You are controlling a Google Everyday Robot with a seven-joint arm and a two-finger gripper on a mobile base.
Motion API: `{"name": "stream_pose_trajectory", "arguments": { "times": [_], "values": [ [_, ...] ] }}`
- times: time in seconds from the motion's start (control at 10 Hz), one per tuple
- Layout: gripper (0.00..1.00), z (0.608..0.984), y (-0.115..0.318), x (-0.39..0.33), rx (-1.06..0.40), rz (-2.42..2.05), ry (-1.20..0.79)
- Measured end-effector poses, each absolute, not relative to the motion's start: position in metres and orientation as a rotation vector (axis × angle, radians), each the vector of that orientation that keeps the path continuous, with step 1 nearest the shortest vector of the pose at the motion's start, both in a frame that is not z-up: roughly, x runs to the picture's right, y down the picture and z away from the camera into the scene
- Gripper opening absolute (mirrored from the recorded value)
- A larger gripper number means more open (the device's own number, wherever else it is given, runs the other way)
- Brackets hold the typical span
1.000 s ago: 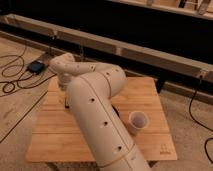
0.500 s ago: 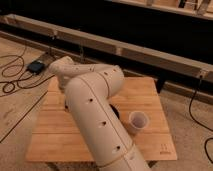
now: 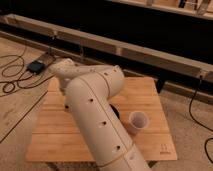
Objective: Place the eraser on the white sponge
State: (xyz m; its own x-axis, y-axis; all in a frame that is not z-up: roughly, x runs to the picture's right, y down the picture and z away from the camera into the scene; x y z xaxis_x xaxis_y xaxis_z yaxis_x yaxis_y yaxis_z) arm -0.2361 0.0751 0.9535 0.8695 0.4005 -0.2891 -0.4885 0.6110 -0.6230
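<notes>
Currently the arm [image 3: 95, 115] lies across the middle of the wooden table [image 3: 145, 90]; the gripper [image 3: 66, 104] sits low over the table's left part, mostly hidden behind the arm, its state cannot be told; eraser and white sponge are hidden, position unknown; a paper cup [image 3: 138, 120] stands upright right of the arm.

The white arm [image 3: 100, 130] rises from the near edge of the counter [image 3: 150, 100], bends at an elbow [image 3: 107, 82] over its far side, and runs left to a wrist [image 3: 62, 70]. The gripper sits below that wrist, hidden behind the thick link.
</notes>
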Motion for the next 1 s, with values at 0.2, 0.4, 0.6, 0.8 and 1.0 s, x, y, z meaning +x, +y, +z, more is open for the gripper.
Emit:
{"name": "stream_pose_trajectory", "arguments": {
  "times": [0.2, 0.4, 0.6, 0.8, 1.0],
  "values": [
    [0.79, 0.954, 0.076, -0.238, -0.759, 0.514, 0.131],
    [0.65, 0.956, 0.074, -0.238, -0.757, 0.517, 0.136],
    [0.45, 0.958, 0.073, -0.237, -0.756, 0.521, 0.139],
    [0.23, 0.959, 0.073, -0.232, -0.76, 0.529, 0.143],
    [0.05, 0.96, 0.074, -0.224, -0.767, 0.54, 0.15]
  ]
}}
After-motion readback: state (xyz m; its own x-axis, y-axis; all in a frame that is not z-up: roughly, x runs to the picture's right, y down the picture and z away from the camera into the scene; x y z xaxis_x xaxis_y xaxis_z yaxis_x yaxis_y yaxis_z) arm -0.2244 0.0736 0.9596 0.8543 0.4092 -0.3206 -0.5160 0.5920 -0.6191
